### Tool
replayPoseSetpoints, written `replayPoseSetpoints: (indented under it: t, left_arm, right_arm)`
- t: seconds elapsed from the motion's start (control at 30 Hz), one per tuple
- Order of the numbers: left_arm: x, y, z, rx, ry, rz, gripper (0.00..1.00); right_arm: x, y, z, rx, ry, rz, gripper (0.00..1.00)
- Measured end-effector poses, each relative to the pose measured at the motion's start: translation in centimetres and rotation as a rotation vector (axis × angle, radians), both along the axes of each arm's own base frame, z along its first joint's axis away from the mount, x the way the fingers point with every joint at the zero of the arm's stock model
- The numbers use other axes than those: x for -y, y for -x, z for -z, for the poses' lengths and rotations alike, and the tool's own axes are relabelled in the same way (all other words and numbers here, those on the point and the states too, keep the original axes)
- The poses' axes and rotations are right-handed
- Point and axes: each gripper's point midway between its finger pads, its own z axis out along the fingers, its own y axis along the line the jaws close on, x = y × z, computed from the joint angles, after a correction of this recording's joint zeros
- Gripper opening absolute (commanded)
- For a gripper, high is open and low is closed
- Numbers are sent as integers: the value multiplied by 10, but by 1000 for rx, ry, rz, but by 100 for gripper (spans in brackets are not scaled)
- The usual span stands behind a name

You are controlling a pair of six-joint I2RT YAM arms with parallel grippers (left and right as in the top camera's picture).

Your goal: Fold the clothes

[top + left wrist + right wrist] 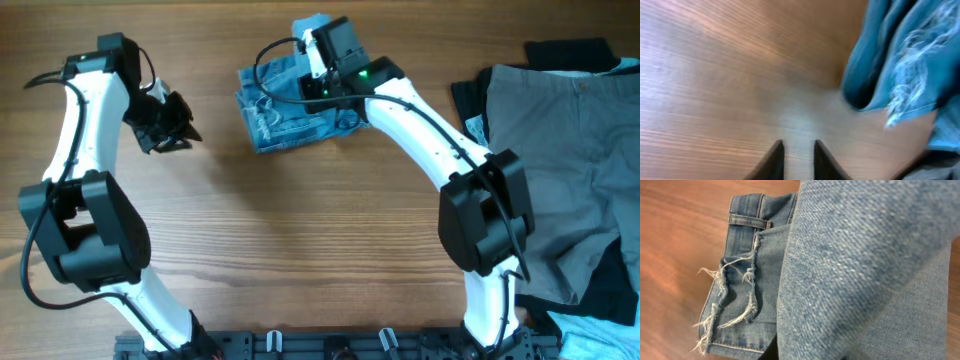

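The light-blue denim jeans (285, 112) lie as a small folded bundle at the back middle of the wooden table. In the right wrist view the darker waistband (747, 220) and frayed hems (722, 300) show. My right gripper (322, 62) is over the bundle's far right part. A raised fold of denim (860, 270) covers its jaws, and it looks shut on that fold. My left gripper (172, 128) is left of the bundle, apart from it. Its fingers (799, 152) are nearly together with nothing between them, well above bare wood. The bundle's edge (890, 70) shows ahead to its right.
A heap of other clothes fills the right side: grey trousers (560, 150), a black garment (570, 55) behind them, and a pale blue piece (600, 335) at the front right corner. Bare wood (300, 240) lies between the arms.
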Motion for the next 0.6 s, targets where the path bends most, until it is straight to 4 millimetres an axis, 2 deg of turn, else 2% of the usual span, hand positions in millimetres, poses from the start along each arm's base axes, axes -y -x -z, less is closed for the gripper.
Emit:
replayPoseSetpoints:
  t: [0.13,0.33,0.47,0.6]
  left_arm:
    - [16,-37,-2,150,-22,35,4]
    - [40,-54,-2,223,-28,92,4]
    - [47,-61,16,221,-25,134,4]
    - [57,-72,44,229,27,178,4]
  right_arm:
    - [1,9,5,-38,13,-8,5]
    - [7,17,11,-76,40,-24,5]
    - [8,20,13,-82,55,-40,5]
    - [7,21,13,-80,54,-52,4]
